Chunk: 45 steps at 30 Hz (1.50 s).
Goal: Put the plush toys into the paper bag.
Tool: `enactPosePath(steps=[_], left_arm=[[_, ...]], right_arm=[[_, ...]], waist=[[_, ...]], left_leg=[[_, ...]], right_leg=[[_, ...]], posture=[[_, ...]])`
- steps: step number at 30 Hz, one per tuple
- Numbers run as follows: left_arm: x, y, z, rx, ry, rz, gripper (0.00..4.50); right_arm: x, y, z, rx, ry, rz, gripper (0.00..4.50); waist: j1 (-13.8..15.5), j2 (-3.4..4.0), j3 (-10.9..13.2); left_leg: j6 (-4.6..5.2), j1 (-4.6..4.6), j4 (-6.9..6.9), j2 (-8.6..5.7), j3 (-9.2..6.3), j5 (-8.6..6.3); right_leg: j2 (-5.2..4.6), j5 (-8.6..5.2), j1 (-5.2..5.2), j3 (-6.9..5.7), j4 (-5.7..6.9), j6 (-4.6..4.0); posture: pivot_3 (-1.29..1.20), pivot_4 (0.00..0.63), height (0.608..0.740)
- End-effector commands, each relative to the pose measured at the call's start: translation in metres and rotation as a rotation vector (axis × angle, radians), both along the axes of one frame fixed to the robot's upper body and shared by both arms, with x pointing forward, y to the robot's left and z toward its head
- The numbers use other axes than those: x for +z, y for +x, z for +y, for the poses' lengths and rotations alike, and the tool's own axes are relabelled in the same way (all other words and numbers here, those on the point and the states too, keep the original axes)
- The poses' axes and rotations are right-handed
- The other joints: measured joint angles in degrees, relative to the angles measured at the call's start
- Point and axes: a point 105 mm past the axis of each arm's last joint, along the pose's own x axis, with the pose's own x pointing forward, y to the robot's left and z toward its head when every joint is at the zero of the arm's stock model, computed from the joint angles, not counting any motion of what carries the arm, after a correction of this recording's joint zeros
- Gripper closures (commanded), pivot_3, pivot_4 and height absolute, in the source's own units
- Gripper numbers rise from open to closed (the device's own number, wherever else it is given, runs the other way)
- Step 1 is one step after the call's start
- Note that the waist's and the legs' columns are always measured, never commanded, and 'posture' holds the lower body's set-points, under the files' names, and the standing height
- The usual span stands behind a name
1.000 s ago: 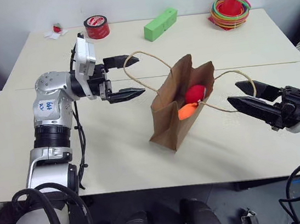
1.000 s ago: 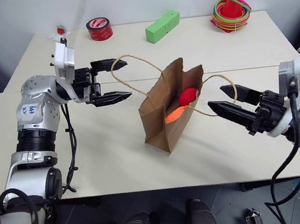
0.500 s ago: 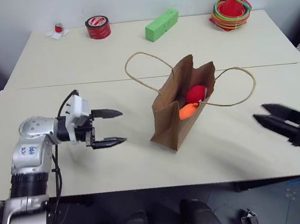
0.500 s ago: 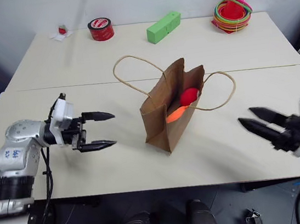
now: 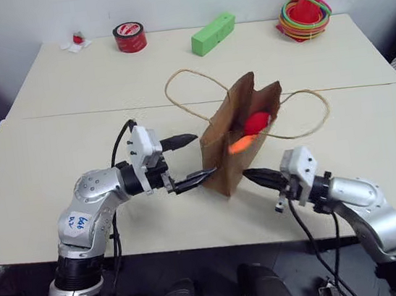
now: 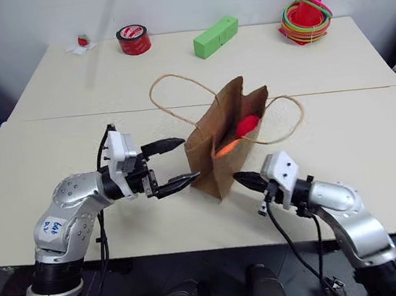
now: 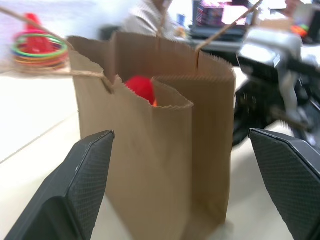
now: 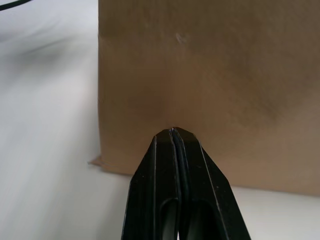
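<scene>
Paper bag: a plain brown kraft paper bag stands upright and open-topped near the middle of the tabletop, its two thin tan cord handles looping outward, one toward 11 o'clock and one toward 3 o'clock.
Bag contents: the round red plush toy sits inside at the mouth; the orange plush toy lies just below it, toward 7 o'clock, also inside the bag.
Hidden parts: only the tops of both toys show above the bag's rim; their lower bodies and keyring loops cannot be made out. In the left wrist view a sliver of red and a trace of orange peek over the serrated paper edge.
Bag look: creased side folds, zigzag-cut top edge, walls slightly splayed, base flat on the tabletop.
Left hand: the left hand is level at the bag's 9 o'clock side, fingers wide apart, one fingertip close against the bag's lower corner; whether it touches is unclear.
Right hand: the right hand sits at the bag's 5 o'clock, fingers pressed together with nothing between them, tip just beside the bag's wall.
Far edge: a red tape roll at 11 o'clock, a green block at 12 o'clock, a red cone with coloured rings at 1 o'clock, and a tiny red item on white paper near the far corner at 10 o'clock, too small to identify.
</scene>
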Motion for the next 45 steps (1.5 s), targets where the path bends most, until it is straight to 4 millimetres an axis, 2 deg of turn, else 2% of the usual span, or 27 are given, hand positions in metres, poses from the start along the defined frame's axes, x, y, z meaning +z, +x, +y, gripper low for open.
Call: enactPosePath(steps=[1, 3, 6, 11, 15, 21, 23, 25, 27, 31, 34, 39, 42, 45], left_arm=[[0.006, -0.007, -0.010, -0.021, -0.026, -0.030, 0.00], [0.007, -0.004, -0.013, -0.005, -0.047, -0.021, 0.00], [-0.002, 0.007, -0.014, 0.052, -0.038, -0.013, 0.00], [-0.002, 0.028, -0.018, 0.108, -0.092, -0.011, 0.00], [-0.005, 0.032, -0.027, 0.066, -0.085, -0.022, 0.87], [-0.004, 0.037, -0.034, 0.017, -0.079, -0.021, 2.82], [-0.005, 0.035, -0.031, -0.054, -0.065, 0.012, 3.40], [-0.005, 0.036, -0.025, -0.105, -0.038, 0.012, 4.07], [0.003, 0.035, -0.015, -0.196, -0.048, 0.002, 4.47], [0.013, 0.035, 0.004, -0.366, -0.025, -0.007, 4.47], [0.011, 0.035, 0.012, -0.469, 0.061, 0.007, 4.47], [0.002, 0.038, 0.018, -0.541, 0.162, -0.034, 4.47], [-0.013, 0.039, 0.020, -0.536, 0.237, -0.047, 4.50], [-0.017, 0.043, 0.022, -0.505, 0.246, -0.059, 4.50]], right_arm=[[0.004, 0.004, 0.015, 0.020, -0.004, -0.044, 4.46], [0.004, 0.005, 0.024, 0.035, 0.006, -0.048, 4.46], [0.003, 0.005, 0.036, 0.055, 0.007, -0.057, 4.46], [0.002, 0.005, 0.041, 0.060, 0.013, -0.059, 4.46], [0.001, 0.004, 0.039, 0.056, 0.011, -0.062, 4.50], [0.002, -0.003, 0.037, 0.055, 0.024, -0.061, 4.50], [0.015, -0.012, 0.030, 0.052, 0.114, -0.075, 4.50], [0.029, -0.024, 0.018, 0.039, 0.207, -0.095, 4.50], [0.031, -0.042, -0.004, 0.026, 0.199, -0.082, 4.50], [0.046, -0.069, -0.053, -0.037, 0.166, -0.149, 4.50], [0.053, -0.083, -0.090, -0.084, 0.100, -0.108, 4.50], [0.048, -0.093, -0.130, -0.118, -0.001, -0.060, 4.50], [0.036, -0.095, -0.140, -0.117, -0.059, -0.059, 3.88], [0.030, -0.094, -0.142, -0.123, -0.051, -0.057, 2.84]], waist=[[0.01, 0.00, 0.00], [-0.04, 0.00, 0.00], [-0.06, 0.00, 0.00], [0.00, 0.00, 0.00], [-0.04, 0.00, 0.00], [-0.03, 0.00, 0.00], [0.10, 0.00, 0.00], [0.07, 0.00, 0.00], [0.30, 0.00, 0.00], [1.15, -0.02, -0.01], [1.30, -0.02, -0.01], [1.29, -0.05, -0.02], [1.30, -0.05, -0.02], [1.29, -0.05, -0.02]], left_leg=[[0.00, -0.01, 0.00, 0.00, 0.00, 0.00], [0.00, -0.01, 0.00, 0.01, -0.01, 0.00], [0.00, -0.01, 0.00, 0.01, 0.00, 0.00], [0.01, -0.01, 0.00, -0.01, 0.00, 0.01], [0.01, -0.02, 0.00, -0.01, 0.00, 0.00], [0.02, -0.02, 0.00, -0.01, 0.01, 0.00], [0.02, -0.02, 0.00, -0.01, 0.01, 0.00], [0.01, -0.03, 0.00, -0.01, 0.00, 0.00], [0.02, -0.05, 0.00, -0.02, 0.01, 0.00], [0.10, -0.03, 0.00, -0.06, 0.03, -0.03], [0.15, 0.00, 0.01, -0.07, 0.07, -0.03], [0.22, 0.08, 0.00, -0.05, 0.03, -0.06], [0.25, 0.08, 0.00, -0.06, 0.03, -0.08], [0.26, 0.08, 0.01, -0.07, 0.03, -0.08]], right_leg=[[0.00, 0.00, 0.00, -0.01, -0.02, 0.00], [0.01, 0.00, 0.00, -0.02, -0.02, 0.00], [0.01, 0.00, 0.00, -0.02, -0.01, 0.00], [0.03, 0.00, 0.00, -0.07, 0.00, 0.00], [0.03, 0.00, 0.00, -0.10, -0.02, 0.00], [0.03, 0.00, 0.00, -0.18, -0.01, 0.00], [0.03, 0.00, 0.00, -0.18, -0.01, 0.00], [0.06, 0.00, -0.01, -0.20, -0.02, 0.00], [0.10, 0.00, 0.00, -0.25, -0.02, 0.00], [0.22, 0.01, 0.05, -0.59, -0.09, 0.02], [0.23, 0.03, 0.07, -0.59, -0.09, 0.05], [0.26, 0.03, 0.19, -0.62, -0.16, 0.05], [0.22, 0.03, 0.19, -0.62, -0.15, 0.06], [0.18, 0.04, 0.20, -0.61, -0.15, 0.07]], posture=[[0.00, 0.150, 0.740], [0.00, 0.150, 0.740], [0.00, 0.150, 0.740], [0.00, 0.150, 0.740], [0.00, 0.150, 0.740], [0.00, 0.150, 0.740], [0.00, 0.150, 0.740], [0.00, 0.150, 0.740], [0.00, 0.150, 0.740], [0.00, 0.150, 0.740], [0.00, 0.150, 0.740], [0.00, 0.150, 0.740], [0.00, 0.150, 0.740], [0.00, 0.150, 0.740]])
